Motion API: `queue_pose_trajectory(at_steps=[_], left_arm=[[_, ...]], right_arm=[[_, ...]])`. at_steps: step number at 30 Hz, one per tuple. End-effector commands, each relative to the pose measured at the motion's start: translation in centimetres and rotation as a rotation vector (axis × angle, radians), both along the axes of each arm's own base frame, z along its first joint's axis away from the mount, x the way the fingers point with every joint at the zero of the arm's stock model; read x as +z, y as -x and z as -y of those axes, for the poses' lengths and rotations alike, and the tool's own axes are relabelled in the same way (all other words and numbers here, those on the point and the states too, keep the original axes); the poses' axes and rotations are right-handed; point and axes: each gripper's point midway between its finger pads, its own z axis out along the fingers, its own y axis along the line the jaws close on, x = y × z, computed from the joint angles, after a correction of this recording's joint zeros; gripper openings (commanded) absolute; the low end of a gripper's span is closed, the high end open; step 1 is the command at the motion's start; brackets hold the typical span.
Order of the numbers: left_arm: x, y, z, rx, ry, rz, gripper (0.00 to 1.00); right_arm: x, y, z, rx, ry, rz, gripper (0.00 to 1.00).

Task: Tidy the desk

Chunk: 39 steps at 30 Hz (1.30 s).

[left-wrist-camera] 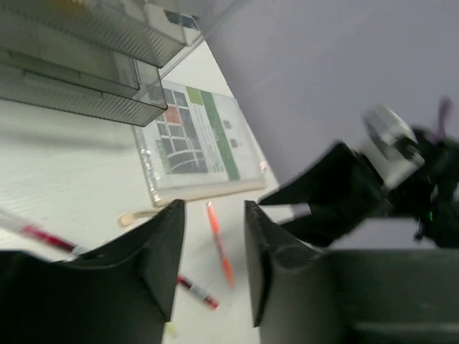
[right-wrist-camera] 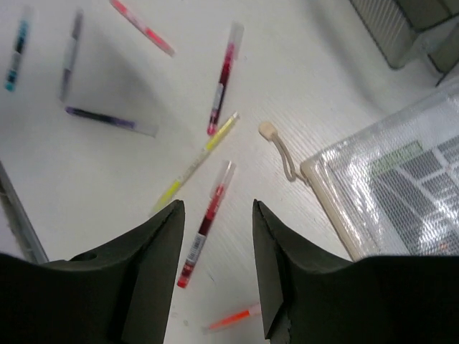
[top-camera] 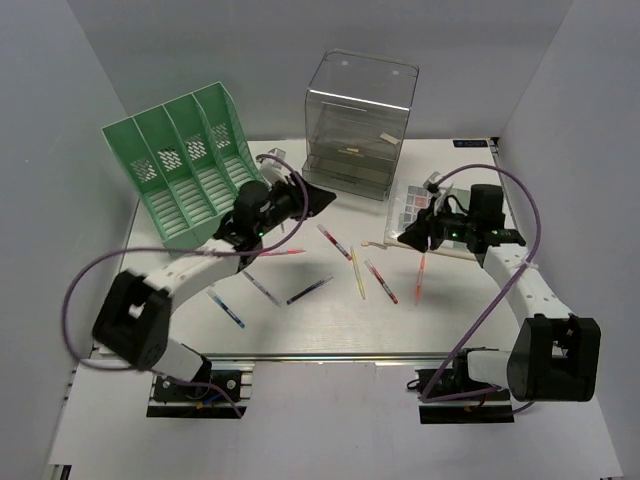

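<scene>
Right wrist view: right claw (right-wrist-camera: 215, 209) is seen with jaws apart, nothing held. Landmark taken: clear pouch (right-wrist-camera: 391, 190). Red pen (right-wrist-camera: 206, 228) is found just off the pouch's corner, straight below the claw gap. Its long axis runs along the gap, slightly tilted, so the barrel would be crossed by the closing jaws. Descent with little wrist turn is judged sufficient. Yellow pen (right-wrist-camera: 192, 166) and orange pen (right-wrist-camera: 231, 319) are laid close by on the same side of the pouch. Left claw (left-wrist-camera: 213, 209) is likewise apart and empty, raised, further from the pouch. The right arm is judged nearer. Surface (top-camera: 330, 325) is spread white under pouch and pens. No brand or text can be read. Card (left-wrist-camera: 197, 136) inside the pouch shows only grey, red and green blocks, and pen labels are blurred.
</scene>
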Motion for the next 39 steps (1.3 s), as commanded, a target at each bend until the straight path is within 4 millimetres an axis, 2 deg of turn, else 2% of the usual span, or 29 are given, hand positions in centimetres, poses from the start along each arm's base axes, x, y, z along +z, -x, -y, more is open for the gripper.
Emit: queue_pose_trajectory(at_steps=[1, 2, 3, 6, 7, 10, 15, 18, 24, 30, 34, 39], left_arm=[[-1.8, 4.4, -4.2, -0.07, -0.32, 0.104, 0.46], [-1.6, 4.8, -5.2, -0.047, -0.356, 0.128, 0.46], [-0.8, 5.8, -6.7, -0.019, -0.39, 0.188, 0.47], [-1.3, 7.4, -8.7, 0.01, -0.451, 0.225, 0.74], [-1.6, 7.6, -9.1, 0.017, -0.469, 0.234, 0.87], [-1.0, 7.5, -9.7, 0.037, -0.498, 0.252, 0.93], [-1.3, 6.7, -10.9, 0.062, -0.615, 0.21, 0.94], [-1.7, 6.6, -11.6, 0.087, -0.643, 0.192, 0.94], [-0.8, 7.0, -12.1, 0.11, -0.631, 0.215, 0.94], [-0.6, 7.1, -12.3, 0.115, -0.631, 0.223, 0.94], [-0.8, 6.8, -12.8, 0.148, -0.649, 0.21, 0.94], [-0.9, 6.6, -12.9, 0.153, -0.653, 0.208, 0.94]], right_arm=[[-3.5, 0.0, 2.4, -0.069, 0.288, -0.033, 0.49], [-3.8, 0.1, 2.2, -0.066, 0.323, -0.033, 0.49], [-4.3, -0.1, 3.3, -0.113, 0.387, -0.039, 0.51], [-5.5, 0.1, 4.7, -0.201, 0.474, -0.106, 0.54], [-5.7, 0.3, 4.9, -0.233, 0.478, -0.139, 0.54], [-6.4, 0.6, 6.2, -0.329, 0.508, -0.192, 0.54], [-8.8, 1.2, 7.8, -0.471, 0.544, -0.348, 0.56], [-9.9, 1.3, 7.4, -0.484, 0.534, -0.419, 0.56], [-11.7, 1.2, 7.0, -0.49, 0.533, -0.512, 0.56], [-13.4, 0.7, 6.9, -0.505, 0.539, -0.566, 0.54], [-14.5, 0.1, 7.6, -0.562, 0.571, -0.591, 0.51], [-15.0, -0.2, 7.6, -0.582, 0.572, -0.585, 0.49]])
